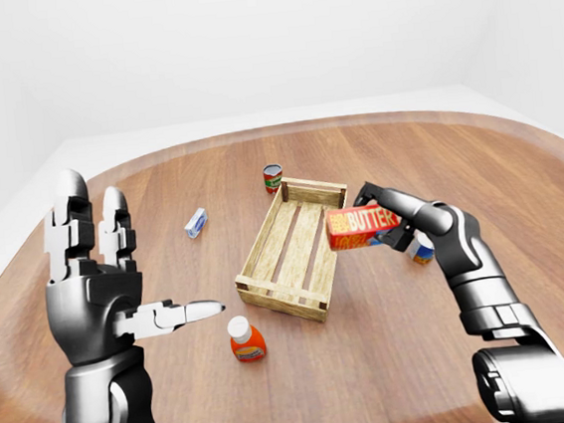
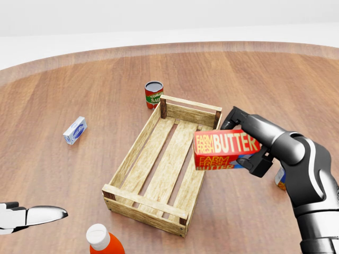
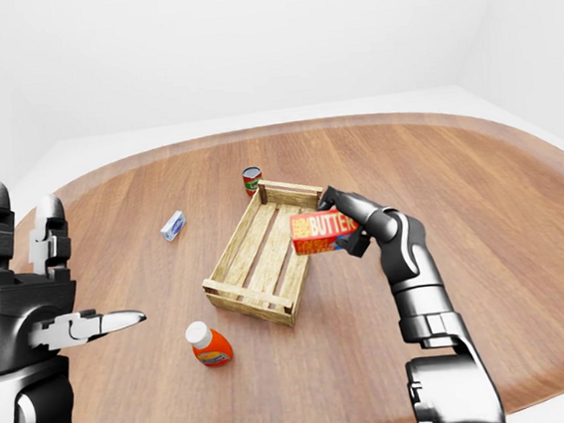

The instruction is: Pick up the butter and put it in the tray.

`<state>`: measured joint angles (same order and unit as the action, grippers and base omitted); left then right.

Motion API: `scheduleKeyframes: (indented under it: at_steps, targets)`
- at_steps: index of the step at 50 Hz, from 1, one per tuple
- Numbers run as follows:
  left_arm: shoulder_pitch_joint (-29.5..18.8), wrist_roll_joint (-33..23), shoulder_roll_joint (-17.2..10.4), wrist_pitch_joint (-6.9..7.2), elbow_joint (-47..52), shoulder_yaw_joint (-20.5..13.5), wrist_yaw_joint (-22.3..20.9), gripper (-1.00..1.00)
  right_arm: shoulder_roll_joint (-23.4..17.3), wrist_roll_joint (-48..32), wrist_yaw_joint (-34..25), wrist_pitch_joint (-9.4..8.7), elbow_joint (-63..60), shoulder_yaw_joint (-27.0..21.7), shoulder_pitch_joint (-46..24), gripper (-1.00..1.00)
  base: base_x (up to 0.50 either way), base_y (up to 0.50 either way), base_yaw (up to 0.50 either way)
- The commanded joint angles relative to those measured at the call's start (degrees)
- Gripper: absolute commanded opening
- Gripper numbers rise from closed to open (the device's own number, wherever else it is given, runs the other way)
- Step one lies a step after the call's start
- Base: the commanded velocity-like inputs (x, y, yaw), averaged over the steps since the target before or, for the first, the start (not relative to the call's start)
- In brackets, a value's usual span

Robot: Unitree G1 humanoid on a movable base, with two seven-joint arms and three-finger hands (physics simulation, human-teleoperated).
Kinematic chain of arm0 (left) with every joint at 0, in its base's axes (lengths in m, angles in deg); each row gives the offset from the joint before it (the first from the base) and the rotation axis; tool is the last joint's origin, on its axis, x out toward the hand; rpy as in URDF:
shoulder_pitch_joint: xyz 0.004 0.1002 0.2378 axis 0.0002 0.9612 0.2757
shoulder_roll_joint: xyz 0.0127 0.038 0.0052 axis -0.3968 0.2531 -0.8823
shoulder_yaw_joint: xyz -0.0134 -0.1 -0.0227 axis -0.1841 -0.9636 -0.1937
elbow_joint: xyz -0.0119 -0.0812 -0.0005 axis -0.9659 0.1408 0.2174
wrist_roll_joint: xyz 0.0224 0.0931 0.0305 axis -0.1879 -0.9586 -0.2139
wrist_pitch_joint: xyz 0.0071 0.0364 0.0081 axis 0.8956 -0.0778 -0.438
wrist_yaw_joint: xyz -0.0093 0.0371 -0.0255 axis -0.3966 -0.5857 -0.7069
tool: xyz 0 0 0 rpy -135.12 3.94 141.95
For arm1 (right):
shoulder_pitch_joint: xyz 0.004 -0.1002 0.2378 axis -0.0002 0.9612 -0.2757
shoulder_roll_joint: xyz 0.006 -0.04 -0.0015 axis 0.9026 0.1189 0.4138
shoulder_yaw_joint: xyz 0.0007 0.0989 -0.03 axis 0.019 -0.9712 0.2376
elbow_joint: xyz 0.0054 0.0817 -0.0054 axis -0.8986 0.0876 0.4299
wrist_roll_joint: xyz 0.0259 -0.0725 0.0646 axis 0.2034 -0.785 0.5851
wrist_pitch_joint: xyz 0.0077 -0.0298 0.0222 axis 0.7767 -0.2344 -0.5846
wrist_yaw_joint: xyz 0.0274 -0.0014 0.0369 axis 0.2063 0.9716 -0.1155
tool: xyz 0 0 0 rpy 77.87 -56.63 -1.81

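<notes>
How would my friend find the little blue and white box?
Start at the wooden crate mid-table. Look to its left in the head view: the small box lies alone on bare wood. It is pale blue and white, unlike the red can by the crate's top corner.

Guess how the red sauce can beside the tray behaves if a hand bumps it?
The sauce can stands upright on the table, so it probably slides on a low nudge. Hit high, it may tip, then roll on its round side. It looks rigid.
</notes>
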<state>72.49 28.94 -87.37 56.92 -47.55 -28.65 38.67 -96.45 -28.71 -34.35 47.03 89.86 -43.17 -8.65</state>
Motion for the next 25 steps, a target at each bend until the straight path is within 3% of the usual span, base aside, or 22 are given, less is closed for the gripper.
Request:
scheduleKeyframes:
  at_steps: [1,14,25]
  targets:
    - [0.3,-0.5,0.1,0.00,-0.2,0.4,0.0,1.00,2.2,4.4,5.4,0.01,8.1,0.2,-7.3,-1.00,0.00,0.00,0.00]
    - [-0.1,-0.4,0.0,0.00,-0.8,0.2,0.0,1.00,4.7,12.4,15.7,0.01,30.4,1.9,-17.7,-1.00,0.00,0.00,0.00]
    - [-0.3,-0.2,-0.1,0.00,-0.6,-0.1,0.1,1.00,7.9,14.0,19.4,0.01,40.6,3.7,-22.7,-1.00,0.00,0.00,0.00]
